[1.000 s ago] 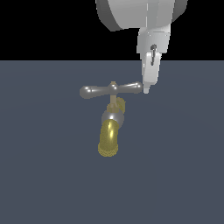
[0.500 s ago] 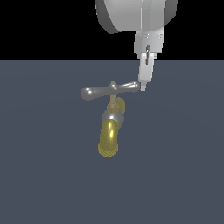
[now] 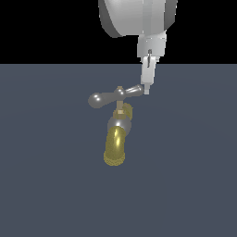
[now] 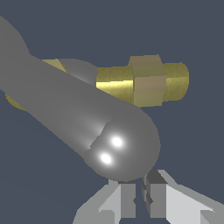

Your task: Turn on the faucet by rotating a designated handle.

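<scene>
Since earlier: handle swung, its end nearer the end effector now angled back | end effector closed, empty, fingertips beside handle's bulbous end to push | faucet on tabletop, mid-scene

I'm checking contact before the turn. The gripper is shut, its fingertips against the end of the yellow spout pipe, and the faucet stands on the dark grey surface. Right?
Not quite. The gripper meets the rounded end of the handle, the grey crossbar, not the yellow spout pipe, which hangs lower and apart. The exterior view shows this; the wrist view shows the fingertips close together under the crossbar's end. The rest holds.
</scene>
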### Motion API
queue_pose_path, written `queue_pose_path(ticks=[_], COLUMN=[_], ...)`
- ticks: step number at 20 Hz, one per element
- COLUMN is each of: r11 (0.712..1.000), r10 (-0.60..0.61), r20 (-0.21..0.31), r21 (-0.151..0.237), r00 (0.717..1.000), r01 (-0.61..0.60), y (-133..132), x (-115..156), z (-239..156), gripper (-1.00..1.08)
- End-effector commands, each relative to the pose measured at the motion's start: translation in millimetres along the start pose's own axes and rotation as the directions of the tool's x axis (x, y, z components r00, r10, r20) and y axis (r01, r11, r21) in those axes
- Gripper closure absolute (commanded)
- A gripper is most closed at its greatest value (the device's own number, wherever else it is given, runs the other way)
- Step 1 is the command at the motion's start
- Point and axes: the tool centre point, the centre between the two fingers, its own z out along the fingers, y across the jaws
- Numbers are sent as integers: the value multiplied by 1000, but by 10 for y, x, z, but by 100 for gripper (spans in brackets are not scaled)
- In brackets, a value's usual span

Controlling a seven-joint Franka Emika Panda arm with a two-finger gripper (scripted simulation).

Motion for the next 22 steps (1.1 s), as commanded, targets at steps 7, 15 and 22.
queue_pose_path(ticks=[7, 15, 22], r11=[1000, 999, 1000], r10=[-14, -33, 19], r20=[-4, -9, 9], r21=[-2, -5, -9], r00=[1000, 999, 1000], r01=[14, 33, -19], y=[52, 100, 115], x=[410, 991, 770], z=[-9, -25, -12], gripper=[108, 108, 108])
